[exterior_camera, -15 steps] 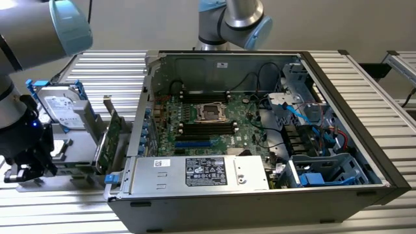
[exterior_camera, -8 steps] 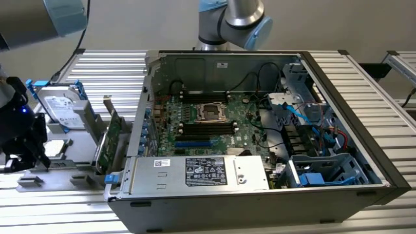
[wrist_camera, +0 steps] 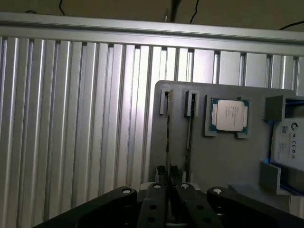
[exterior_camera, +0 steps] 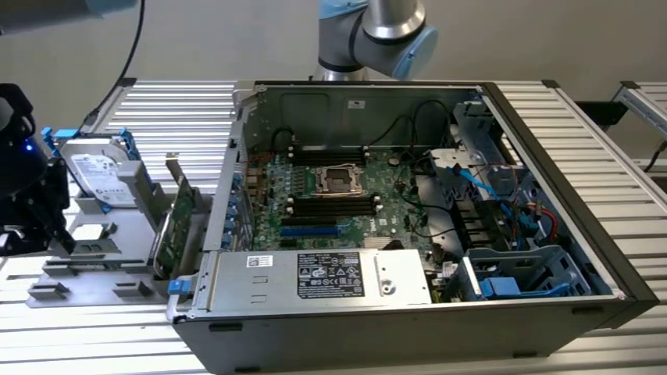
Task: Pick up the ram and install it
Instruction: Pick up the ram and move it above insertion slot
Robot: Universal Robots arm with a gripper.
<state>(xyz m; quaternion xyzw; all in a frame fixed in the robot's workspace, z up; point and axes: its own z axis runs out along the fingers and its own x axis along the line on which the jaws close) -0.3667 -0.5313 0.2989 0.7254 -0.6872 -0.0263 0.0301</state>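
Note:
In the wrist view the ram [wrist_camera: 167, 133] is held on edge above the grey tray [wrist_camera: 223, 161], and I see it as a thin dark line. Its near end runs in between my fingertips. My gripper [wrist_camera: 169, 184] has its black fingers [wrist_camera: 154, 190] drawn close together on that end, and the stick is already out of its slot. A second stick [wrist_camera: 190, 128] stands in the neighbouring slot. In the exterior view my gripper [exterior_camera: 31, 226] hangs over the tray [exterior_camera: 99, 273] at the exterior view's left, far from the open computer case [exterior_camera: 417, 328].
A processor chip [wrist_camera: 229, 115] lies in a tray pocket, a silver hard drive [exterior_camera: 99, 176] with blue rails beside it. A tall green expansion card [exterior_camera: 180, 226] stands between tray and case. The motherboard [exterior_camera: 333, 195] lies inside the case, with cables and drive cages [exterior_camera: 521, 273] on the exterior view's right.

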